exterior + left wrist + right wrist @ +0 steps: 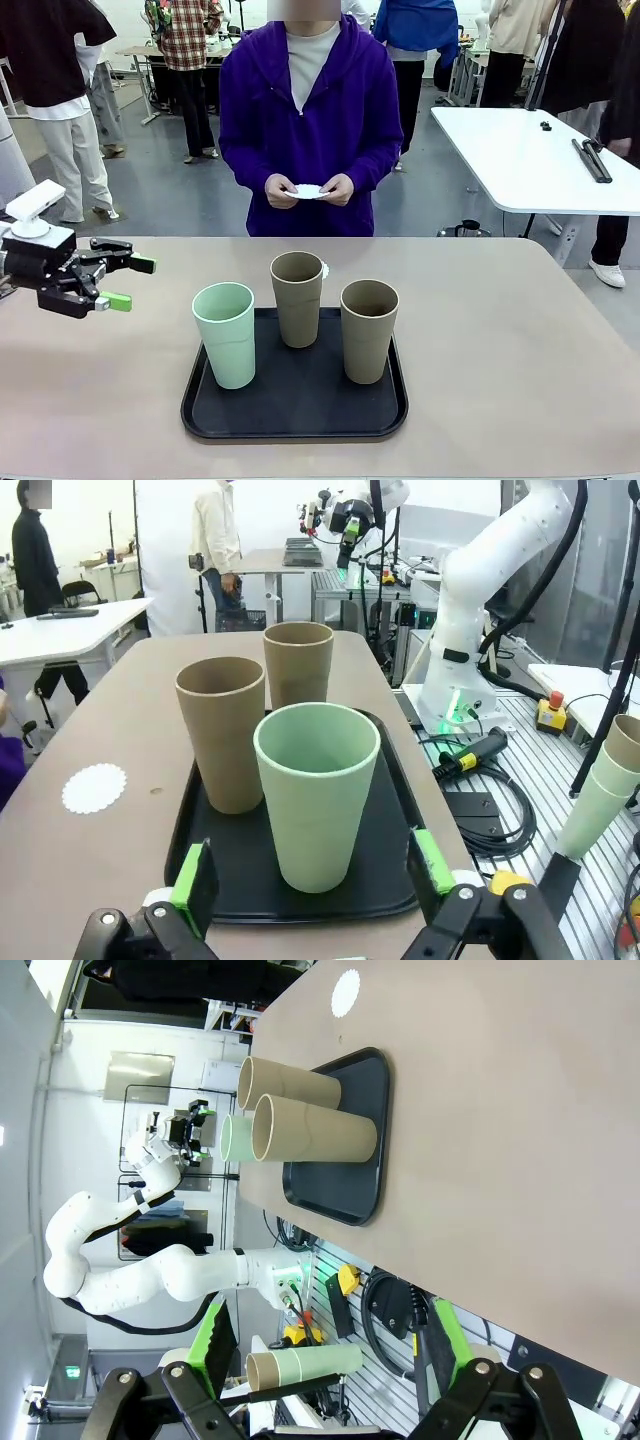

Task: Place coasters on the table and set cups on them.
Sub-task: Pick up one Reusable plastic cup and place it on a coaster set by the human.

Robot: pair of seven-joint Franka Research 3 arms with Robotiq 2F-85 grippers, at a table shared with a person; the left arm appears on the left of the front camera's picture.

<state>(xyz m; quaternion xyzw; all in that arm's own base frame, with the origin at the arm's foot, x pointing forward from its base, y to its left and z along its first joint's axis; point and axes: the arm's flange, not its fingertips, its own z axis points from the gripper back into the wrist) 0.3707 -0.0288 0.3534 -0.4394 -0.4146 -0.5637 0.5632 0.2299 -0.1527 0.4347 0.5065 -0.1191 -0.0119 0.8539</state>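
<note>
We've our L gripper point(130, 283), jaws wide & empty, left of the upright pale mint green tapered tumbler point(226, 335) standing near-left on the black rectangular tray point(290, 405), so L arm's nearer.

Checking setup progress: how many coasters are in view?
2: one coaster on the table beyond the tray; another coaster in the person's hands. More may be stacked there.

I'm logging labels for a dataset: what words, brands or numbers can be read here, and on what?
No text can be read.
The mint cup, rear taupe cup, right taupe cup, black tray and coaster on the table are plain.
Sheets on the far wall, right wrist view: too blurred to read.
</note>
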